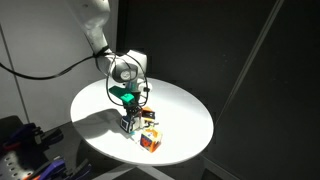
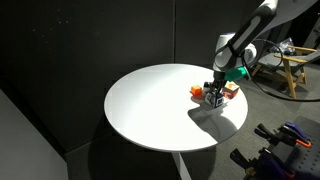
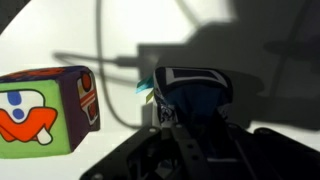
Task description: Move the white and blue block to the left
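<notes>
Black curtains are closing off the bkgd; a round white worktop (image 1: 185, 105) is carrying a tight cluster of three small cubes near its edge. Robot arm is reaching down w/ the claw (image 1: 129, 120) pointing straight at the worktop, right over the cluster.

Key relation: the white and blue block (image 2: 213, 98) is sitting directly under the claw, btwn its fingers, not off to any side. So no approach seems needed, only a firm grip and a sideways carry. In wrist view the block (image 3: 195, 95) is filling the centre, in shadow, w/ a light-blue edge showing.

Fingers are looking drawn in around the block, but the frames are too small to confirm contact. Can't tell if it's clamped or loose.

Neighbours are crowding it. An orange cube (image 2: 195, 91) is sitting just beside the claw on one flank, a reddish cube (image 2: 232, 90) just beside it on the opposite flank. Wrist view is showing a patterned cube (image 3: 45, 110), green face w/ orange and white marks, near the block but apart.

Judgement: the leftward move is prob. needing a lift first, else the block is going to shove whichever neighbour is lying that side.
</notes>
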Motion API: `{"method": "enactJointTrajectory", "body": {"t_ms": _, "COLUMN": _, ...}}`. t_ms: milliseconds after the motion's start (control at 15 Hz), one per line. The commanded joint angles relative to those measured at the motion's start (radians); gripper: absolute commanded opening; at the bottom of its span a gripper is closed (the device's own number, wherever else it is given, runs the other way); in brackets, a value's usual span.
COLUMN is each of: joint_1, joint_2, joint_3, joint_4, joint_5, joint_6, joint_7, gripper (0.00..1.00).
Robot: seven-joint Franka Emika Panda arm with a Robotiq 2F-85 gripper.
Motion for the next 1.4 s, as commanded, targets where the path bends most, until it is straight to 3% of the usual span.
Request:
{"method": "enactJointTrajectory", "body": {"t_ms": 0, "joint_1": 0.028, "joint_2": -0.033, "joint_3": -0.026, "joint_4": -0.009, "joint_5": -0.042, "joint_6": -0.015, "joint_7": 0.071, "gripper": 0.08}}
{"method": "enactJointTrajectory", "body": {"t_ms": 133, "joint_1": 0.037, "joint_2": -0.05, "joint_3": -0.031, "joint_4": -0.014, "joint_5": -0.052, "joint_6": -0.023, "joint_7": 0.088, "gripper": 0.03}}
{"method": "enactJointTrajectory", "body": {"t_ms": 1000, "joint_1": 0.05, "joint_2": -0.217, "joint_3": 0.012, "joint_4": -0.04, "joint_5": -0.037, "joint_6": -0.15, "joint_7": 0.075, "gripper": 0.04}}
{"method": "enactJointTrajectory", "body": {"t_ms": 1333, "joint_1": 0.071, "joint_2": -0.219, "joint_3": 0.023, "joint_4": -0.028, "joint_5": -0.049, "joint_6": -0.144, "joint_7": 0.102, "gripper": 0.04}}
